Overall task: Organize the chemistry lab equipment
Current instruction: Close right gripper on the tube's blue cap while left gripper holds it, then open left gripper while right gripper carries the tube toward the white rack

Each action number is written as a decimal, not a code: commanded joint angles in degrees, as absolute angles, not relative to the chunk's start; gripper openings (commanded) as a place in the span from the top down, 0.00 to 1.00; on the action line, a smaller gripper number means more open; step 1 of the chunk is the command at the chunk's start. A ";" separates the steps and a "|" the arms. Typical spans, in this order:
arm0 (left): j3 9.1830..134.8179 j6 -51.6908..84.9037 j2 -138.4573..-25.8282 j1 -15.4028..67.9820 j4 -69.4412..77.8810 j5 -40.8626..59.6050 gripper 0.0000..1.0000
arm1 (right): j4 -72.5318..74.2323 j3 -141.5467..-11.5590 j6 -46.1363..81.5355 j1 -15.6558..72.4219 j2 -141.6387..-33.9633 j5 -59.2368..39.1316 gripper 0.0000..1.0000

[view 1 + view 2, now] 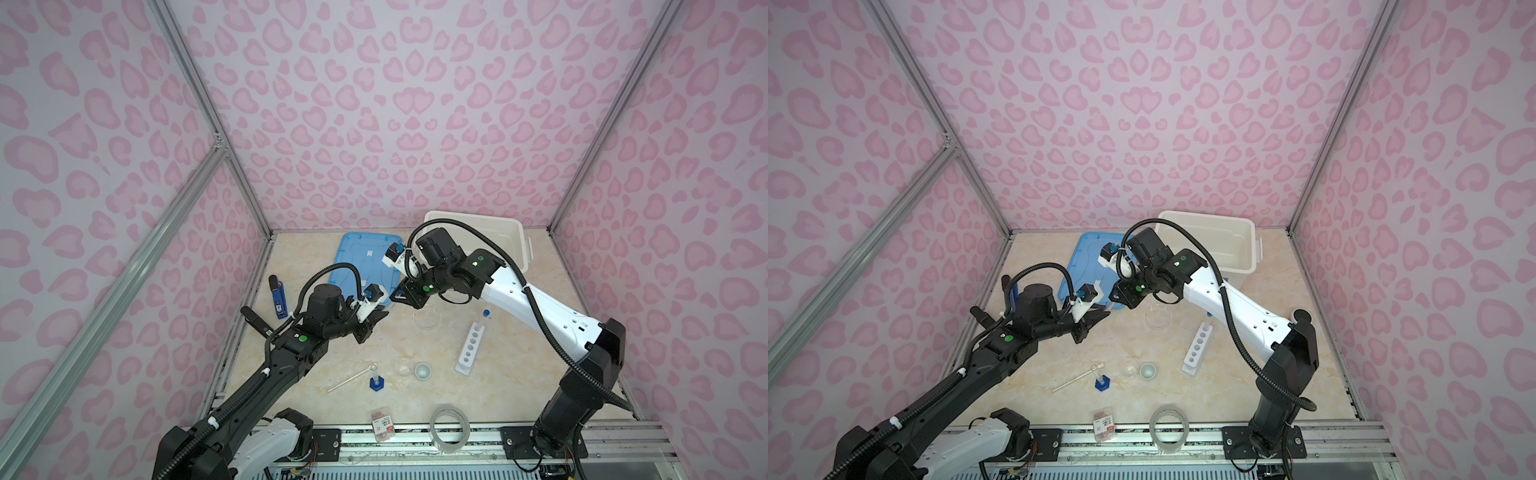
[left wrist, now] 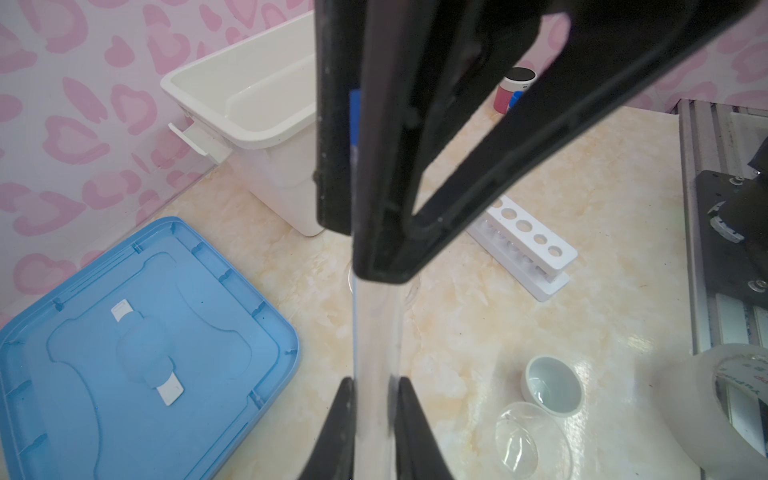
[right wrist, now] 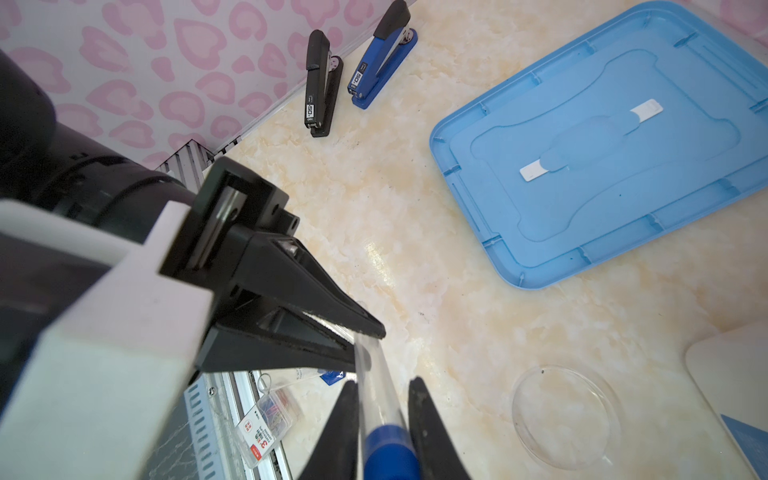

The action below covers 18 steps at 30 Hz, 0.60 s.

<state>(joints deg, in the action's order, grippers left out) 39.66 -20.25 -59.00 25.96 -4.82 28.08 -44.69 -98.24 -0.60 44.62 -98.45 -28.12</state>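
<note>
Marble-look counter (image 1: 519, 374): far side, blue lid (image 1: 357, 257) flat left of ctr w/ white bin (image 1: 511, 232) to its right; blue stapler (image 1: 277, 297) & black stapler (image 1: 255, 322) by left edge. Mid: petri dish (image 1: 427, 319), white rack (image 1: 469, 348) to its right. Nearer: thin clear tube (image 1: 351, 379) lying beside blue-based cylinder (image 1: 376, 383), glass dish (image 1: 404, 369) just beside white cup (image 1: 422, 370); packet (image 1: 382, 424) & tape roll (image 1: 449, 428) at near edge.

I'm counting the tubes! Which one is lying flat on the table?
The capless tube, lying beside the blue-based cylinder. A blue-capped tube stands in the white rack, and the left pincer grips a third tube in the air.
</note>
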 commanded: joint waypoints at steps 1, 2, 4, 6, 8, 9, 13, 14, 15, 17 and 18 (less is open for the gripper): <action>39.46 -20.30 -59.06 25.99 -3.48 28.68 0.90 | -44.38 -97.91 -0.97 44.65 -98.63 -27.23 0.81; 39.46 -20.39 -59.06 25.93 -3.51 28.61 0.89 | -44.40 -97.78 -0.98 44.63 -98.61 -27.29 0.82; 39.41 -20.30 -58.96 25.93 -3.46 28.56 0.89 | -44.39 -97.56 -0.97 44.65 -98.53 -27.45 0.83; 39.46 -20.26 -58.98 25.93 -3.34 28.39 0.88 | -44.59 -97.56 -0.97 44.60 -98.53 -27.50 0.84; 39.30 -20.17 -58.89 25.94 -3.02 28.22 0.84 | -44.77 -97.56 -0.97 44.65 -98.46 -27.40 0.85; 39.24 -20.13 -58.89 25.93 -2.93 28.05 0.81 | -44.81 -97.56 -0.97 44.65 -98.44 -27.25 0.85; 39.20 -19.95 -58.72 25.93 -2.64 27.45 0.66 | -45.17 -97.64 -0.97 44.65 -98.35 -26.86 0.86; 39.12 -19.95 -58.58 25.93 -2.52 27.31 0.61 | -45.37 -97.59 -0.99 44.68 -98.35 -26.55 0.86; 39.01 -19.85 -58.45 25.93 -2.31 26.99 0.56 | -45.60 -97.64 -0.97 44.64 -98.35 -26.27 0.86; 38.94 -19.78 -57.97 25.93 -1.96 26.22 0.49 | -46.24 -97.71 -0.97 44.56 -98.24 -25.49 0.86; 38.83 -19.82 -57.71 25.93 -1.74 25.79 0.44 | -46.64 -97.78 -0.89 44.56 -98.05 -24.97 0.87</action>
